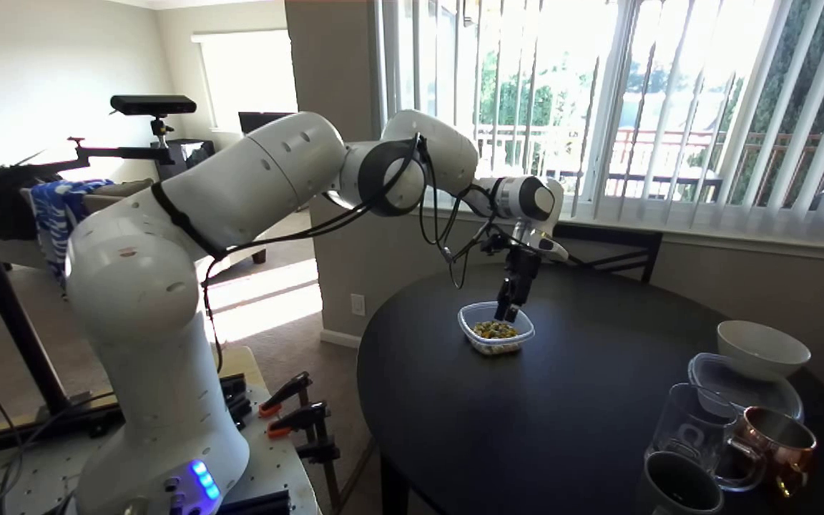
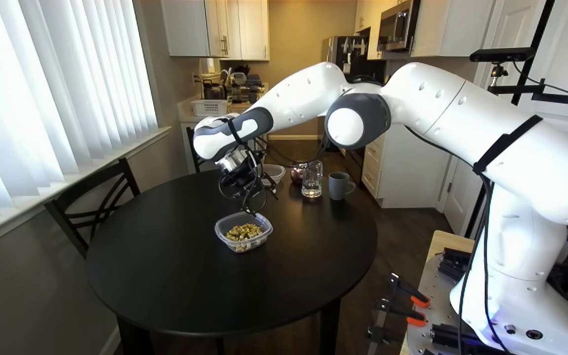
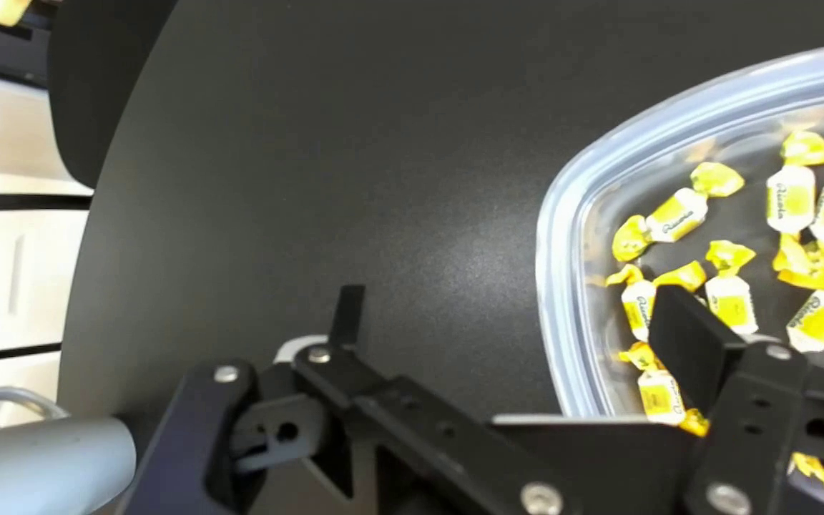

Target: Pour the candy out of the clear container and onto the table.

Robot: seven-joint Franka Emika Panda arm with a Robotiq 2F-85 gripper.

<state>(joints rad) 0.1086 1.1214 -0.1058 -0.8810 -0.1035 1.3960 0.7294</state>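
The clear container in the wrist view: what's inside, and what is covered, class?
Wrapped candy, yellow and white, is inside the clear container. The gripper covers part of the inside; what lies behind it cannot be seen. The picture's right edge cuts off more.

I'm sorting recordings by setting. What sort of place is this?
Probably a home's dining area: a round dark table, with a microwave and white kitchen cabinets beyond it in an exterior view.
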